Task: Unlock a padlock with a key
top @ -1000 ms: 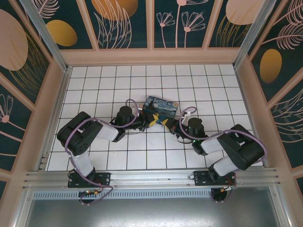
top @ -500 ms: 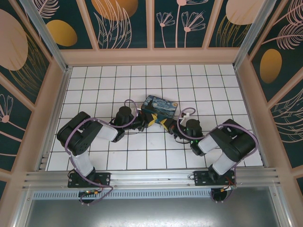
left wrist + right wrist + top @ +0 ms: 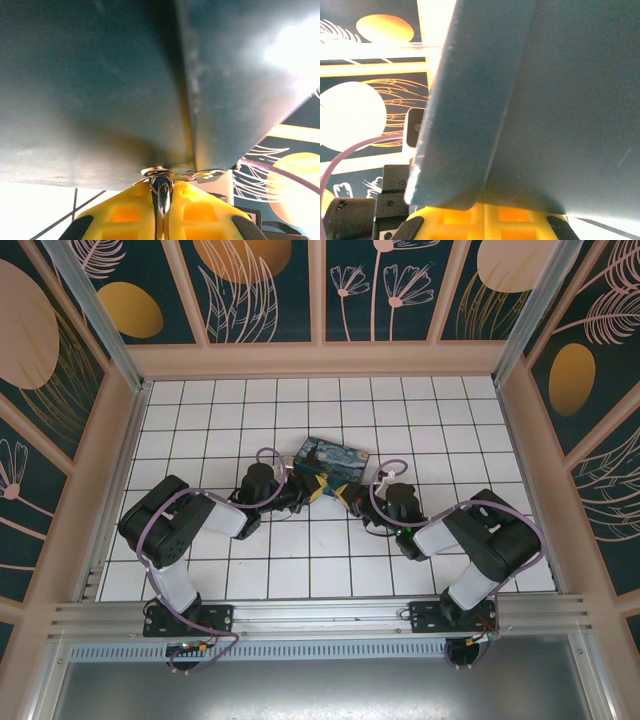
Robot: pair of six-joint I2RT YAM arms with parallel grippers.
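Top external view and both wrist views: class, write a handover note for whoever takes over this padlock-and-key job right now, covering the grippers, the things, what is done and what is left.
Left gripper: shut on a thin metal sliver, apparently the key; a wire ring sits at its tip.
Right gripper: shut, right up against the starry-night box; I cannot tell whether it holds anything.
Both grippers meet at the box's near edge, mid-table.
Padlock: I cannot tell where it is, or whether it is locked.
Done: key apparently gripped.
Left: find the padlock, insert the key, turn it.
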